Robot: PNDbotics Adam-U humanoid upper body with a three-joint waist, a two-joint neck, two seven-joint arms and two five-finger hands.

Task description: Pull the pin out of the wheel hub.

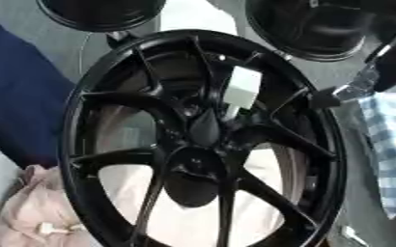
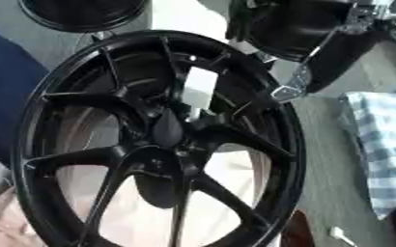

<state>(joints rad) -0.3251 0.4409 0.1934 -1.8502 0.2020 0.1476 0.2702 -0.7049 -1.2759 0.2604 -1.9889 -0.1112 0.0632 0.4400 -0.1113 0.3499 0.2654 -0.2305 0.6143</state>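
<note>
A black spoked wheel [image 1: 108,87] fills the middle of both views and lies tilted. Its hub [image 1: 203,129] sits at the centre where the spokes meet. A white block-shaped pin [image 1: 243,87] stands just above and right of the hub, and a thin pale stem runs from it down toward the hub. My right arm [image 1: 386,62], black with a silver joint, comes in from the upper right. Its hand [image 1: 323,99] shows as a dark shape at the wheel's right rim, a short way right of the pin and apart from it. My left hand is out of sight.
Two more black wheels lie at the top, one at the left [image 1: 100,12] and one at the right [image 1: 311,29]. A dark blue cloth [image 1: 15,96] lies at the left, a pink cloth [image 1: 32,212] at the lower left, and a blue-checked cloth [image 1: 391,144] at the right.
</note>
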